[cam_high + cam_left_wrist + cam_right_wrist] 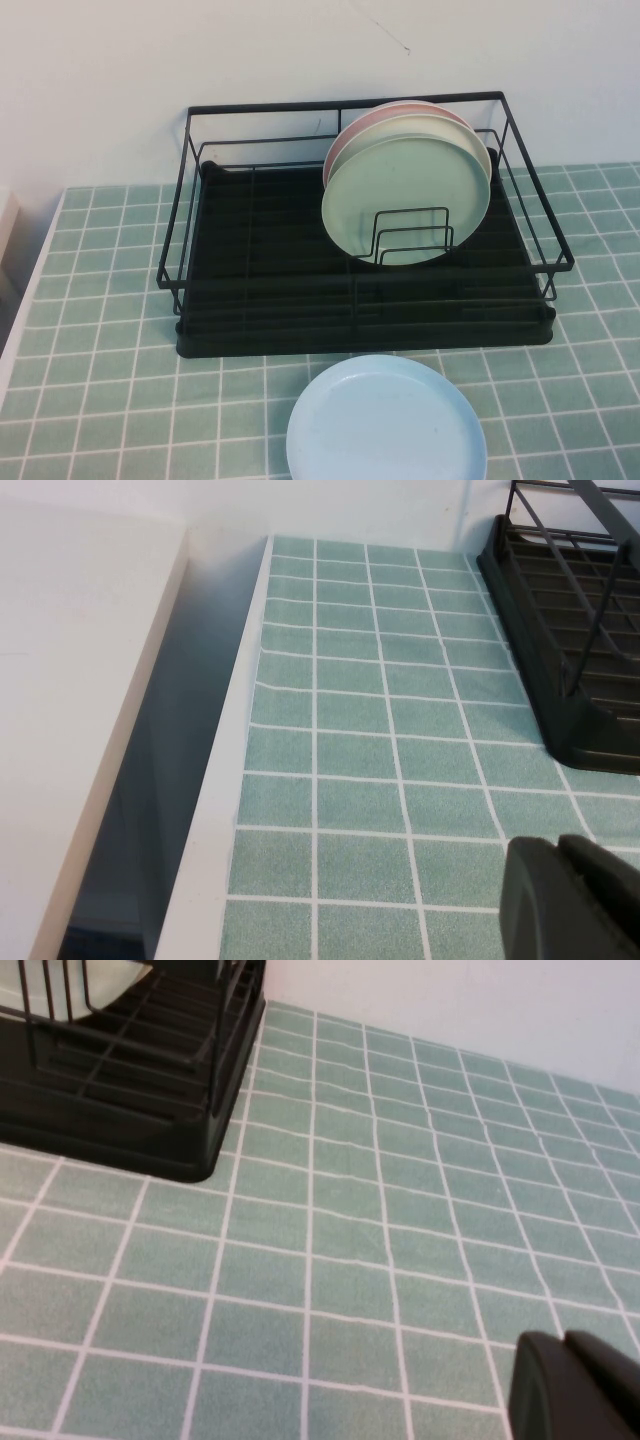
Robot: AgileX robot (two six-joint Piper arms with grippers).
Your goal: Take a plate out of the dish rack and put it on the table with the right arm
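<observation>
1. The right gripper [575,1385] is shut tight and holds nothing. It hangs low over the table [350,1210], off to the right of the rack [130,1080]. You can see it only in its own wrist view
2. The left gripper [570,900] hangs low over the table on the left side of the rack. Its fingers are shut
3. The plate [407,200] is mint green. It stands on its edge in the rack [360,290], at the front of a row, leaning on the little wire dividers [415,238]
4. A cream plate [478,143] and a pink plate [352,135] stand right behind it
5. A blue plate [386,420] lies flat on the table [100,330] in front of the rack
6. I think the job has not begun yet, for no arm is near the plate
7. Next, the right gripper must open, go up over the rack wall, and pinch the top rim of the green plate only, then lift it straight up
</observation>
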